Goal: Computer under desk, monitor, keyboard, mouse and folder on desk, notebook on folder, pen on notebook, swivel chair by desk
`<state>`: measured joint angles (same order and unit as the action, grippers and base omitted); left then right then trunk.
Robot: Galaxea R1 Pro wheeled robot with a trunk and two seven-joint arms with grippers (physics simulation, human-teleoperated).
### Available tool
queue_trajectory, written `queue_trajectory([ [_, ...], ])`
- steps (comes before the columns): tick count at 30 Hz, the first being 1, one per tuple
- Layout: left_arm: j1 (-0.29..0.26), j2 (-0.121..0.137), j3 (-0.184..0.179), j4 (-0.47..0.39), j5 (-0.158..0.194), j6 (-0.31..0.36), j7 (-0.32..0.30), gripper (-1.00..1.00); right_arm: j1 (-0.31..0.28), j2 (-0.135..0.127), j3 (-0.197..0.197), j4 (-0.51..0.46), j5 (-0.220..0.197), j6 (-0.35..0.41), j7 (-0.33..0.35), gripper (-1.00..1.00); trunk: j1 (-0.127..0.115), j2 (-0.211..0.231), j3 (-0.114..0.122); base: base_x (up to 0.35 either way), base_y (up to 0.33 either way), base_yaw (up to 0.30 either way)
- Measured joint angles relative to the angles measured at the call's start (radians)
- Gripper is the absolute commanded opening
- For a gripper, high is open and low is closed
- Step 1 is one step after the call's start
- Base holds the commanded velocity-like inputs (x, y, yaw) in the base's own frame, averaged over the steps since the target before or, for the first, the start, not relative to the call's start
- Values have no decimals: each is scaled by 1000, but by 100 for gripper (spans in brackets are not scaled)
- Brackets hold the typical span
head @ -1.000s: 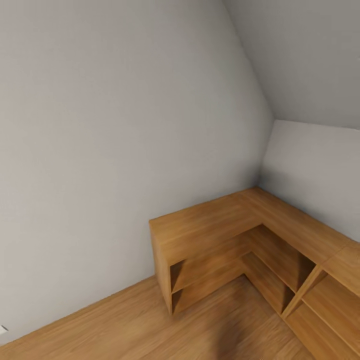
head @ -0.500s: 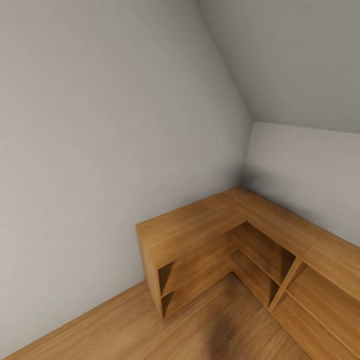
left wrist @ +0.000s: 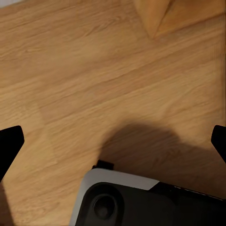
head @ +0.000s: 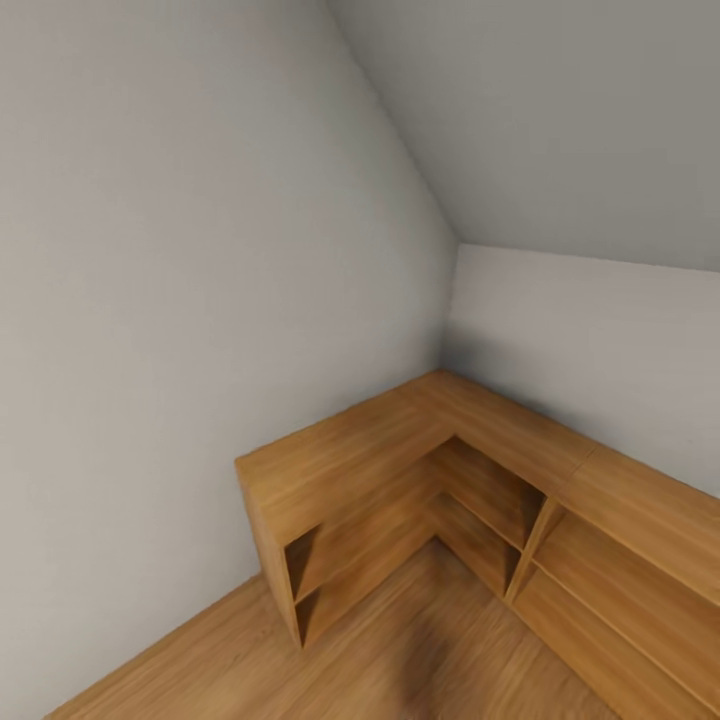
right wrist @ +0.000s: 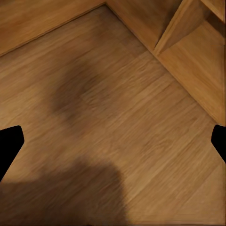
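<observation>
Both end effectors, left (left wrist: 113, 141) and right (right wrist: 113, 139), hang spread and empty over floor (head: 400, 650); your shelving (head: 400, 450) corner suggests organizing remains ahead.

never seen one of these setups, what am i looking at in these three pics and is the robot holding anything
These are simulator renders from a wheeled robot with two arms. The large picture comes from the camera on its head: a room corner with grey walls, a wooden floor and a low L-shaped wooden shelf unit with open compartments; nothing can be seen lying on top of it.

The other two come from cameras near each arm's tool, looking down at the floor. The dark tips at the picture edges are the fingers of the left tool and those of the right tool. Both stand wide apart with only floor between them, so nothing is held. The grey and black shape in the left picture is probably the robot's base.
</observation>
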<state>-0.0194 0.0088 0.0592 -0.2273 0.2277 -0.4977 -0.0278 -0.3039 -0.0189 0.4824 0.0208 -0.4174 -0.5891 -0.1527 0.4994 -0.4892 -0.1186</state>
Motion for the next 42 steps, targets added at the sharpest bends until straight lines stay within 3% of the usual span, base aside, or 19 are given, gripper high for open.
queue_trajectory([
  [6, 0, 1, 0, 0, 0, 0, 0, 100, 0, 3, 1, 0, 0, 0, 0, 100, 0, 0, 0, 0, 0, -265],
  [17, 0, 0, 0, 0, 0, 0, 0, 100, 0, 41, -2, 0, 0, 0, 0, 100, 0, 0, 0, 0, 0, -263],
  [33, 0, -1, 0, 0, 0, 0, 0, 100, 0, 44, -3, 0, -2, -1, 0, 100, 0, 0, 0, 4, 0, -262],
  [42, 0, -1, 0, 0, 0, 0, -1, 100, 0, 45, -3, 0, -2, 0, 0, 100, 0, 0, 0, 156, 0, -262],
])
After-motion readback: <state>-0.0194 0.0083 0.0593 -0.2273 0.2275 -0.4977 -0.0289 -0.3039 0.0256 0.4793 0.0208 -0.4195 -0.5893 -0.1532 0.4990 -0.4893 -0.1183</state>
